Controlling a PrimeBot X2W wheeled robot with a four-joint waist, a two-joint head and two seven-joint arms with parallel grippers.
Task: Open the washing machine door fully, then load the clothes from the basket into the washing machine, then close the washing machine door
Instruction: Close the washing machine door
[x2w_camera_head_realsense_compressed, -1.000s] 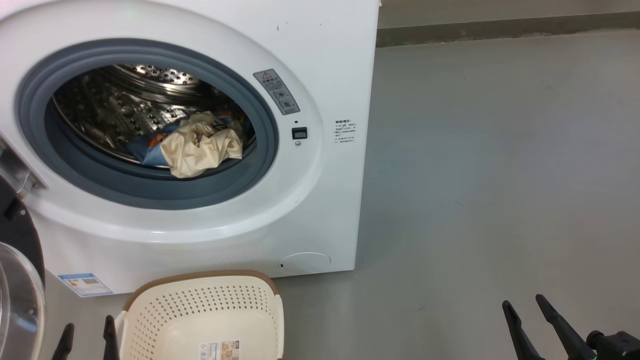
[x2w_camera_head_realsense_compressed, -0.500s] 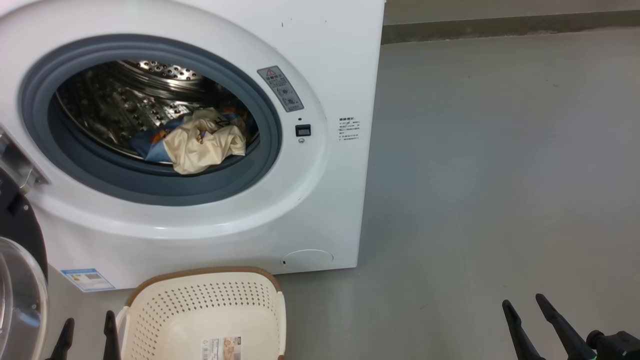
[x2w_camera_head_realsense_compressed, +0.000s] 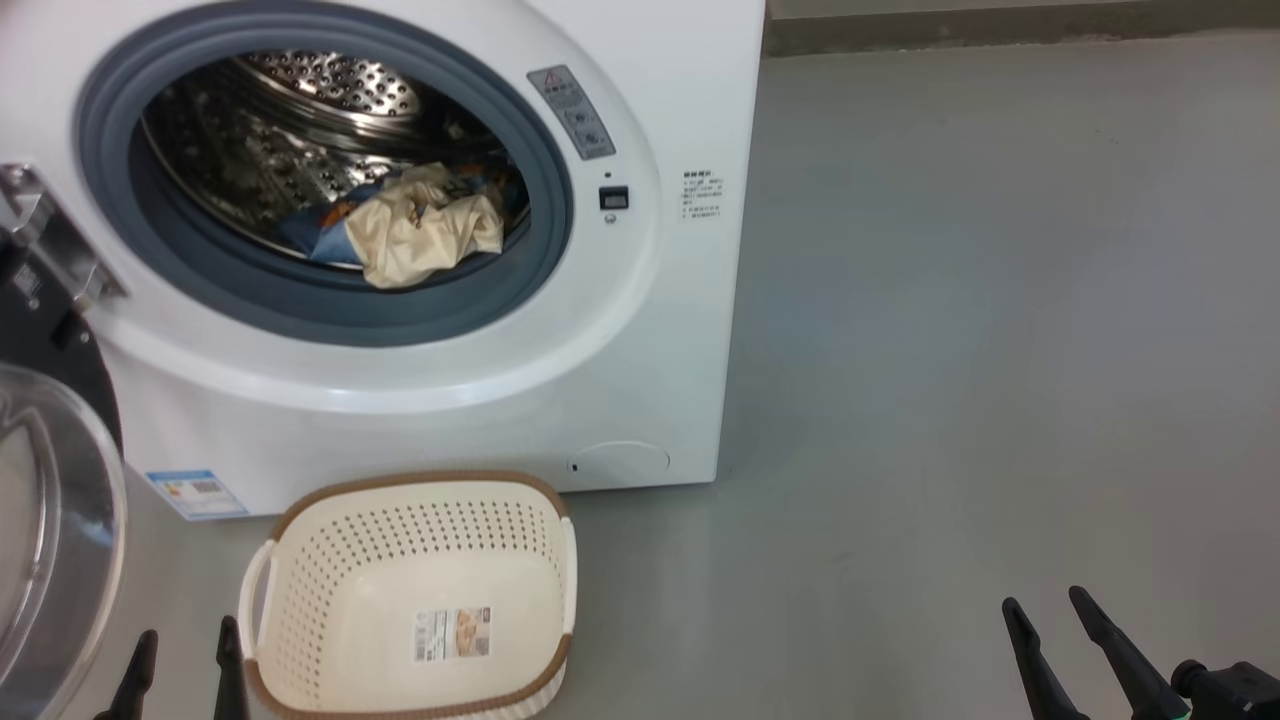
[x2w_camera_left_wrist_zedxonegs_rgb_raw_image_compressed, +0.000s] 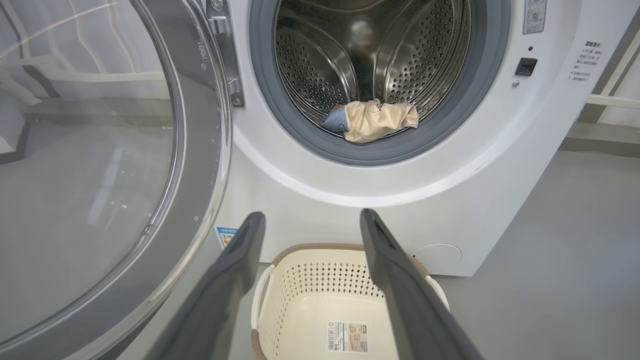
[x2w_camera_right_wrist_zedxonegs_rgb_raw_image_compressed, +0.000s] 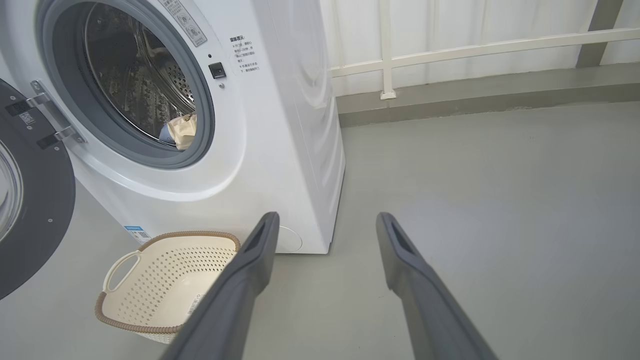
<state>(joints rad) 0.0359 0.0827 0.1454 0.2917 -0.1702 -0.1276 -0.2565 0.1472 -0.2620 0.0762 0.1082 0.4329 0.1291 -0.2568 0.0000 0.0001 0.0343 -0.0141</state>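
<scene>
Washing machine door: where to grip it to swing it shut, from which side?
Probably the washing machine door's dark rim low down, far from the hinge, left gripper coming edge-on with jaws straddling it. The rim is a flat band; the glass bowl bulges, and distance from the hinge gives leverage.

The mouth of the washing machine (x2w_camera_head_realsense_compressed: 640, 380) stands unblocked; the basket (x2w_camera_head_realsense_compressed: 400, 540) sits on the floor (x2w_camera_head_realsense_compressed: 1000, 350) before it, and the washing machine door (x2w_camera_head_realsense_compressed: 50, 520) bars its left side.
</scene>
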